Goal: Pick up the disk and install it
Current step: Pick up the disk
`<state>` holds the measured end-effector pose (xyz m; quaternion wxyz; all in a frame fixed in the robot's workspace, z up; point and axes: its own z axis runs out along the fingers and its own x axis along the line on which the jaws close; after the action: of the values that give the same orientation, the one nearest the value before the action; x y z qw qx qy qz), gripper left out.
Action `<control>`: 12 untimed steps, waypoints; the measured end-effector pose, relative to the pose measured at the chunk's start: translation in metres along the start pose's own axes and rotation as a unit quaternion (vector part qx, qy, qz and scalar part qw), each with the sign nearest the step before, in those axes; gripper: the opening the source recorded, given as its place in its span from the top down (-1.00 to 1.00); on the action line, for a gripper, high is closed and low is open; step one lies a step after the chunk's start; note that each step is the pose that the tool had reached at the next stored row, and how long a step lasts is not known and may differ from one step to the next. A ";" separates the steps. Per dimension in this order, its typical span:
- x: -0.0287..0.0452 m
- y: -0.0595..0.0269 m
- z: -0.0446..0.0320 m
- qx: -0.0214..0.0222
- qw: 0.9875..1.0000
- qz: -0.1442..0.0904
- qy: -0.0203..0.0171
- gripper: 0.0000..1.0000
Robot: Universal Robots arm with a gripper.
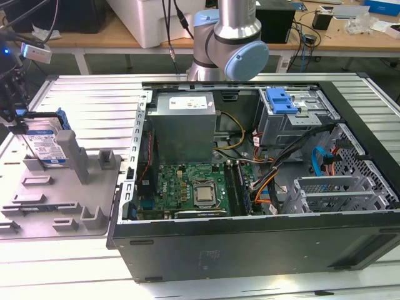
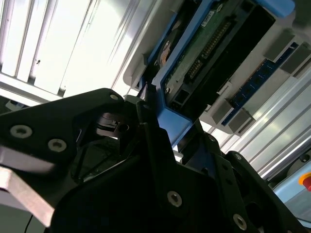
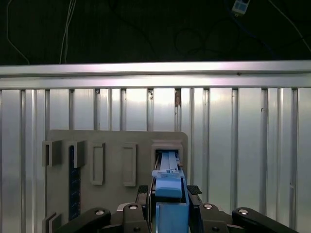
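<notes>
**A:** Where is the disk (image 1: 45, 142) at this moment?

**B:** It stands on its narrow edge in a slot of the grey holder plate (image 1: 62, 206). The plate lies on the ribbed tabletop (image 1: 94, 94), close to the edge at the exterior view's left. It is well apart from the drive cage (image 1: 294, 122) inside the open computer case (image 1: 250, 244).

**A:** Why does it stand upright?

**B:** I think the slot keeps it so, and in this way its upper end is free for a grasp.

**A:** And the tool (image 1: 20, 122)?

**B:** Its fingers (image 3: 143, 193) are drawn close together on the blue carrier rail (image 3: 170, 204), which sits tightly between them. They hold the plastic frame and not the metal body, probably to spare the label and the board.

**A:** Is the disk lifted out?

**B:** I cannot tell surely. Its lower edge appears to be in the slot.

**A:** How does it look?

**B:** It is flat, rectangular and silver, with a white-and-blue label on one broad face and the blue frame around it. In the second wrist view the other face shows a green circuit board with a row of pins.
</notes>
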<state>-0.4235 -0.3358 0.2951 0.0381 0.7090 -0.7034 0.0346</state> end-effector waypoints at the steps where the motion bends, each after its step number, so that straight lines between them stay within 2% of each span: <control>1: 0.0001 0.0000 0.0000 0.000 1.000 0.000 0.000 0.15; 12: -0.0002 0.0000 0.0023 0.000 1.000 0.000 0.001 0.15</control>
<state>-0.4235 -0.3359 0.2927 0.0391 0.7089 -0.7033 0.0356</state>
